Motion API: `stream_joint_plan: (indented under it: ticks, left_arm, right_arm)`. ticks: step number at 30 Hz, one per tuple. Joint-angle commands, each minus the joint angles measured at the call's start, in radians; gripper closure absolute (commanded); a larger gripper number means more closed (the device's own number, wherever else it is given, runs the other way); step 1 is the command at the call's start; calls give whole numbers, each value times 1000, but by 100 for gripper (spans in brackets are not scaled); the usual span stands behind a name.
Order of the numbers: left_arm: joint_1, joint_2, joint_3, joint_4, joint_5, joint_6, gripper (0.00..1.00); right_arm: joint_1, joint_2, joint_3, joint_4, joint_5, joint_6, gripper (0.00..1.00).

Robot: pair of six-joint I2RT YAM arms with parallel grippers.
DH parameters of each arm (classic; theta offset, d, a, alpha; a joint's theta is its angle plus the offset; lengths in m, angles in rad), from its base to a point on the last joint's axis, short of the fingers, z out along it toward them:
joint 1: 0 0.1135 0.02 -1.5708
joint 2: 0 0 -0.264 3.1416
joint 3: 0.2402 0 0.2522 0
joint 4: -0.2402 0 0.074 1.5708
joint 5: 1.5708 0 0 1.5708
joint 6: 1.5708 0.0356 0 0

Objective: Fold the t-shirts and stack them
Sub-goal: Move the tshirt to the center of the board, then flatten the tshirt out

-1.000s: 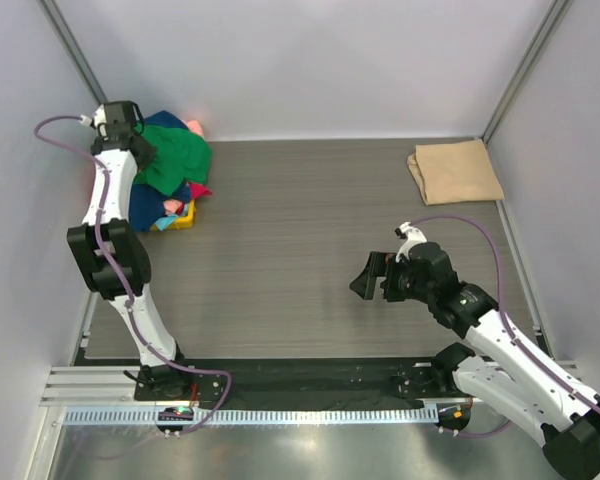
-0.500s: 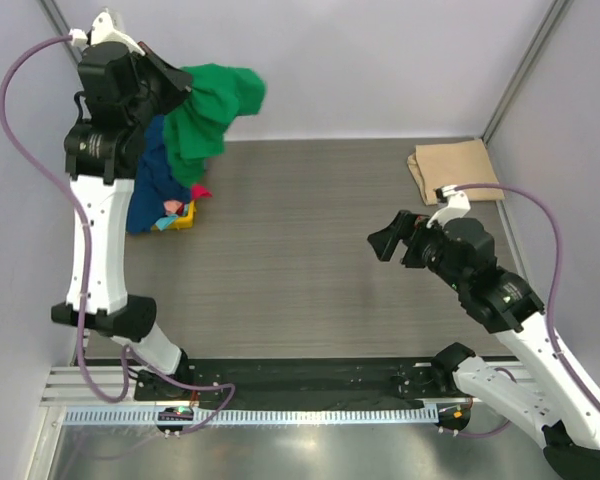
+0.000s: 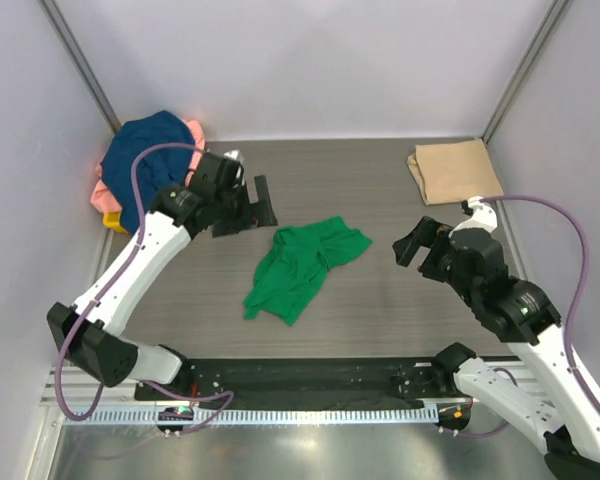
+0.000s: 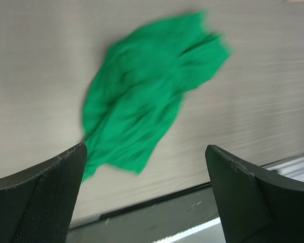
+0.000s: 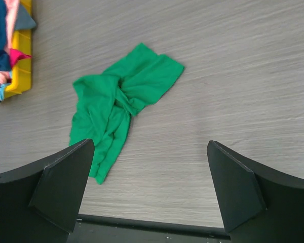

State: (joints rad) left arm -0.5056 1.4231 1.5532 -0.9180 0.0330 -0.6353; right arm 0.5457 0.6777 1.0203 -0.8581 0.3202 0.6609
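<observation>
A bright green t-shirt [image 3: 305,268] is seen lying crumpled and unfolded near the middle of a grey wood-grain table [image 3: 380,310], with one end bunched toward the near edge and the other spread toward the far right. It is touched by neither arm. In the left wrist view the green t-shirt [image 4: 142,116] is blurred; in the right wrist view [image 5: 121,106] its twisted folds are shown clearly.

A tan t-shirt [image 3: 455,171] is laid folded flat at the far right corner of the table, well apart from the green one. At the far left corner a heap of t-shirts is piled, with a navy t-shirt [image 3: 145,160] on top and pink cloth [image 3: 193,130] showing at its edges.

The left gripper [image 3: 250,208] is held above the table just to the left of the green t-shirt, its fingers spread wide with nothing between them. The right gripper [image 3: 420,243] is held to the right of the green t-shirt, its fingers likewise spread wide and empty.
</observation>
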Motion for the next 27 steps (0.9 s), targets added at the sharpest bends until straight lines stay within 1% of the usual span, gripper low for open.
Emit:
stream_joint_plan:
  ticks: [1,3,4,5,6,8,11,12,13,14,15,16,17,18,19,22,23,25,26,27]
  left_arm:
    - [7,-208,-137,64,-73,-55,0]
    - [7,-268,-249,82,-73,-67,0]
    - [7,-283,-286,85,-65,-73,2]
    - [4,-295,-315,91,-58,-76,6]
    - [3,-314,-376,97,-47,-79,8]
    - [-20,-328,-424,103,-48,-93,12]
    - [-69,-365,-545,129,-67,-147,13]
    - [-83,-378,-580,174,-67,-165,12]
    - [-106,-400,-652,201,-62,-176,12]
    - [-117,-408,-680,252,-62,-187,11]
    - [-126,-411,-703,278,-64,-207,11]
    - [-139,-405,-725,304,-64,-210,10]
    - [-145,-397,-746,327,-73,-211,9]
    - [-149,-385,-749,365,-79,-208,9]
    - [-155,-366,-746,379,-87,-202,9]
    - [-177,-276,-688,403,-100,-175,13]
    - [-188,-227,-644,407,-122,-169,13]
    - [-223,-179,-596,410,-149,-141,13]
    - [-232,-118,-572,413,-168,-130,13]
    - [-241,-89,-517,415,-179,-121,12]
  right_arm:
    - [2,84,-47,-1,-21,43,0]
    - [2,149,-84,31,-58,45,0]
    - [2,169,-98,50,-73,40,0]
    - [2,189,-110,69,-87,34,0]
    - [2,215,-121,92,-104,26,0]
    - [2,299,-144,157,-116,16,0]
    - [0,436,-140,229,-130,3,0]
    - [0,468,-135,249,-132,0,0]
    - [-1,500,-123,289,-132,-9,1]
    - [-18,557,-117,307,-135,-12,1]
    - [-30,588,-109,347,-144,-14,2]
    - [-47,614,-103,372,-156,-15,5]
    - [-65,637,-101,396,-197,-15,7]
    - [-107,695,-100,439,-219,-15,8]
    - [-122,723,-91,455,-237,-12,11]
    - [-176,830,-69,504,-277,-18,13]
    - [-185,847,-65,514,-280,-21,13]
    - [-208,896,-51,550,-286,-33,14]
    - [-213,910,-43,557,-291,-38,14]
    - [-217,940,-34,577,-296,-44,16]
